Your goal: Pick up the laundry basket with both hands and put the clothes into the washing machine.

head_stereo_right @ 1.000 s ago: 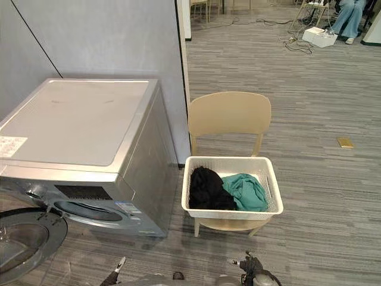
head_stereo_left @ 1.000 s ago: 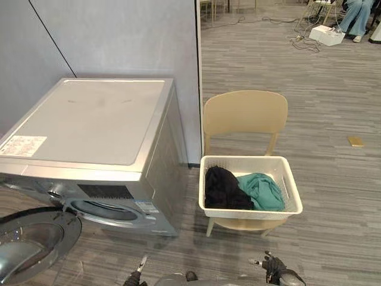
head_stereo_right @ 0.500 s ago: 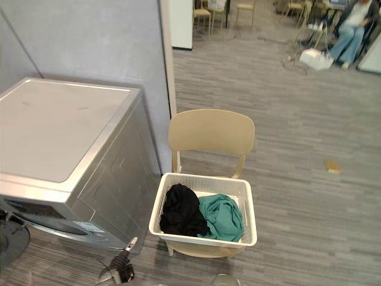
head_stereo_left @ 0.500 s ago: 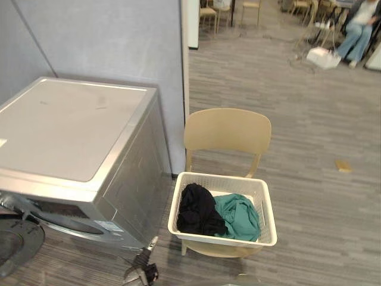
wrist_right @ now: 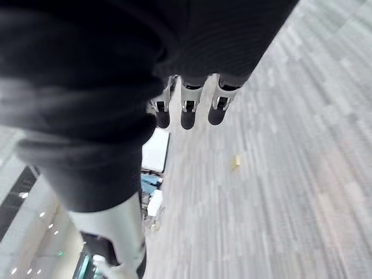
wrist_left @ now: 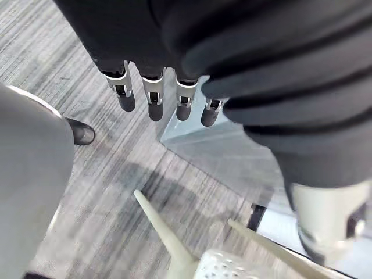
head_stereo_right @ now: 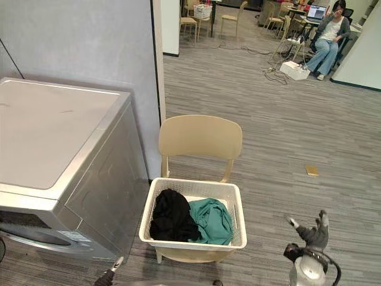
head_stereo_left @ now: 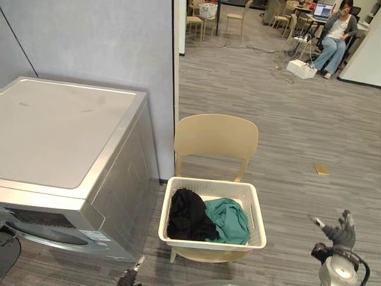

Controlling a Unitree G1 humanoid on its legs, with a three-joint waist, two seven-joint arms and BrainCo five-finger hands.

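Fingers [wrist_left: 154, 100] loose on left hand [head_stereo_left: 128, 277] and right hand [head_stereo_left: 342, 230], gripping nothing, both short of laundry basket [head_stereo_left: 258, 214] rim, open floor [head_stereo_left: 300, 193] rightward.

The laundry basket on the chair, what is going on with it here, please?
A white laundry basket rests on a beige chair beside the washing machine. A black garment and a green garment lie in it. Nothing is being handled yet: the right hand is open, to the right of the basket and apart from it, and the left hand is open, low above the floor near the chair's legs. The pickup has not started.
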